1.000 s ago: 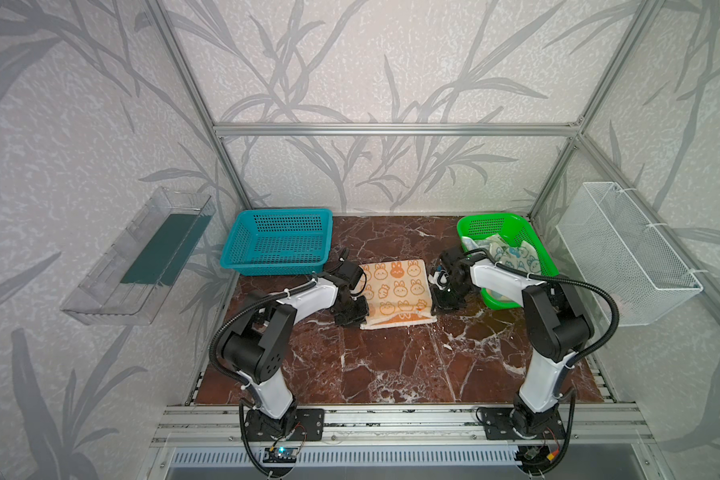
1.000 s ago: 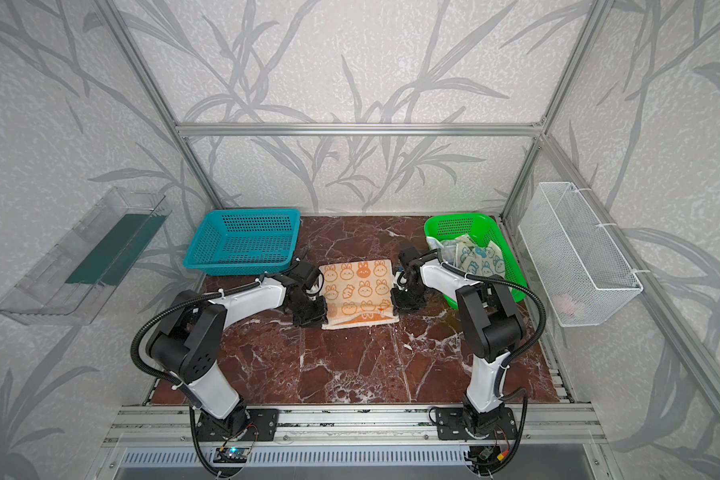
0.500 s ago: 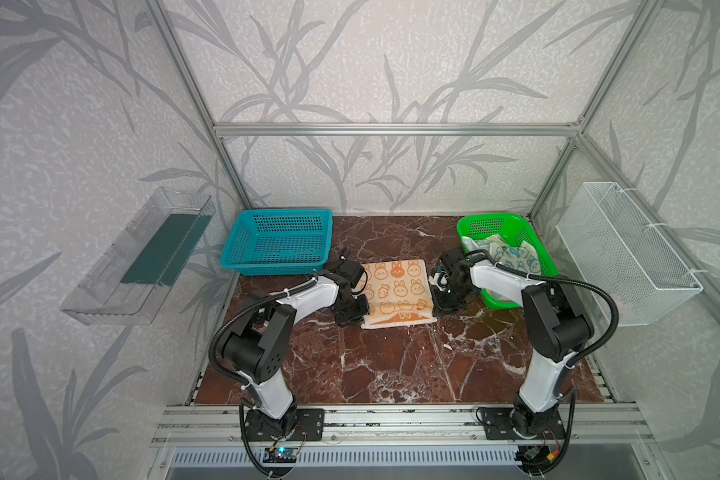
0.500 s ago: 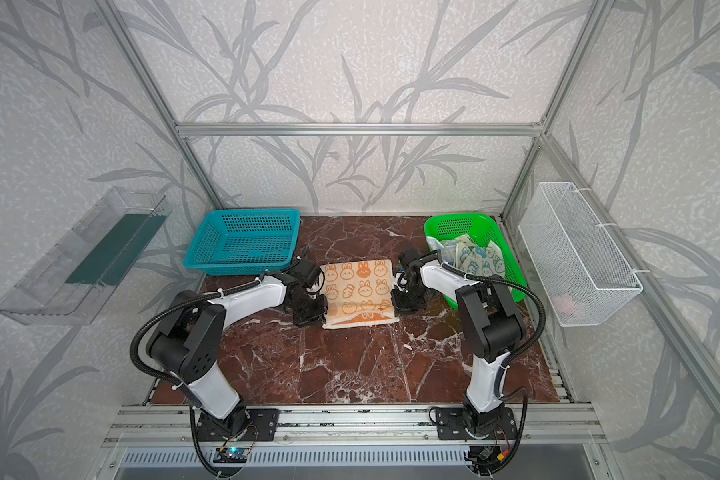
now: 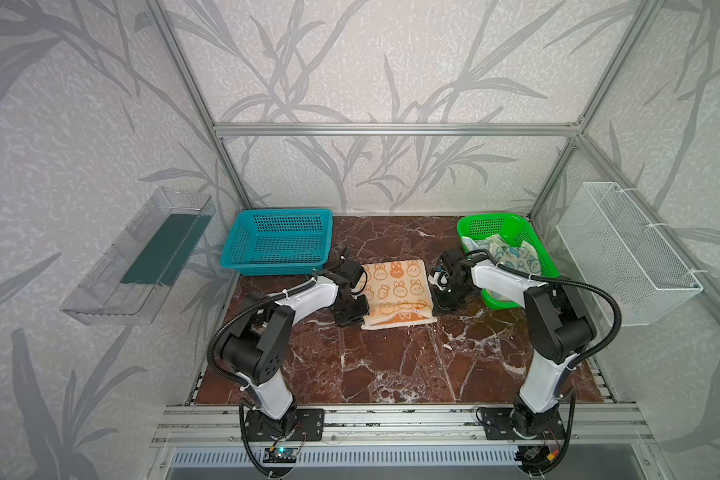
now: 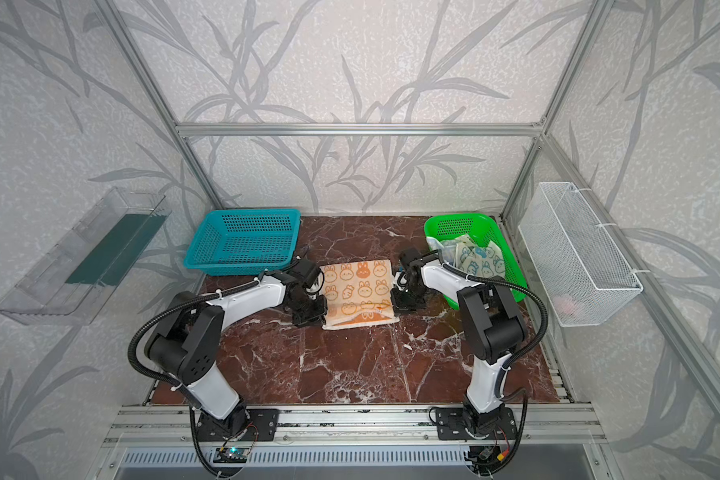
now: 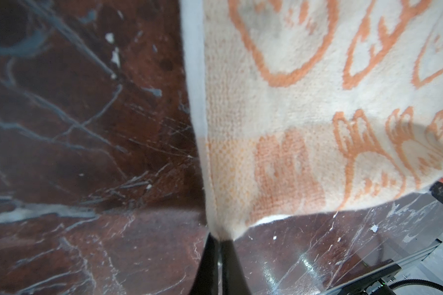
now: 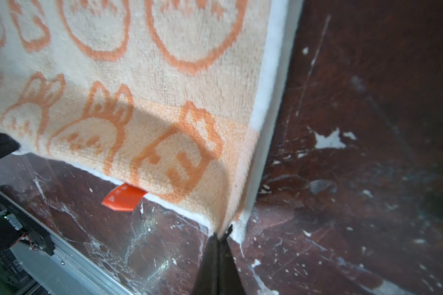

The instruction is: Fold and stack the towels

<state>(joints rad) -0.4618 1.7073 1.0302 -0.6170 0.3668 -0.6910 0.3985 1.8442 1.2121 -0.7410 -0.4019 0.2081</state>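
Observation:
A peach-orange bunny towel (image 5: pixel 398 291) (image 6: pixel 358 291) lies folded on the marble table in both top views. My left gripper (image 5: pixel 356 318) (image 6: pixel 314 318) is at the towel's near left corner. In the left wrist view the left gripper (image 7: pixel 219 238) is shut on that corner of the towel (image 7: pixel 292 127). My right gripper (image 5: pixel 437 305) (image 6: pixel 395 305) is at the near right corner. In the right wrist view the right gripper (image 8: pixel 221 233) pinches that corner of the towel (image 8: pixel 164 102), beside its orange tag (image 8: pixel 123 196). Cream-and-blue towels (image 5: pixel 512 253) (image 6: pixel 474 257) lie crumpled in the green basket (image 5: pixel 495 218) (image 6: pixel 462 218).
A teal perforated basket (image 5: pixel 279 245) (image 6: pixel 242 241) stands at the back left, close behind the left arm. A white wire basket (image 5: pixel 624 249) hangs on the right wall and a clear tray (image 5: pixel 142 257) on the left wall. Bare marble (image 5: pixel 391 365) stretches toward the front rail.
Both grippers have closed onto the towel's near corners. The arms have hardly shifted, and the towel lies where it was.

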